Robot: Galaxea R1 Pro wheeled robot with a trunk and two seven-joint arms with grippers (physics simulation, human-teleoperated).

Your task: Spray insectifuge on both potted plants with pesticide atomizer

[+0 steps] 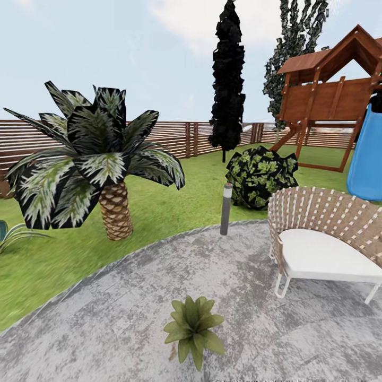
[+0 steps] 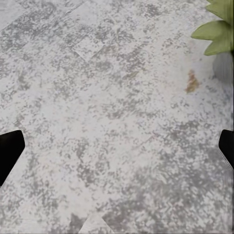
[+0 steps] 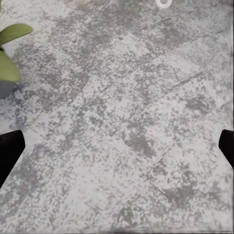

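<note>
One potted plant (image 1: 193, 328), a low rosette of pointed green leaves, stands on the round grey paved patio (image 1: 116, 329) at the near middle of the head view. Its leaves (image 2: 219, 34) and grey pot (image 2: 223, 68) sit at the edge of the left wrist view. The right wrist view catches the leaves (image 3: 9, 48) and pot (image 3: 6, 88) at its edge too. My left gripper (image 2: 117, 151) and right gripper (image 3: 117, 151) both hang open over bare paving, nothing between their dark fingertips (image 2: 9, 148) (image 3: 9, 148). The pesticide atomizer is out of view.
A woven chair (image 1: 323, 239) with a white seat stands on the patio at right. A grey bollard lamp (image 1: 226, 208) marks the patio's far edge. On the lawn (image 1: 175, 207) are a big palm (image 1: 98, 164), a dark bush (image 1: 261, 175), a wooden playhouse (image 1: 334, 90) and a slat fence (image 1: 185, 138).
</note>
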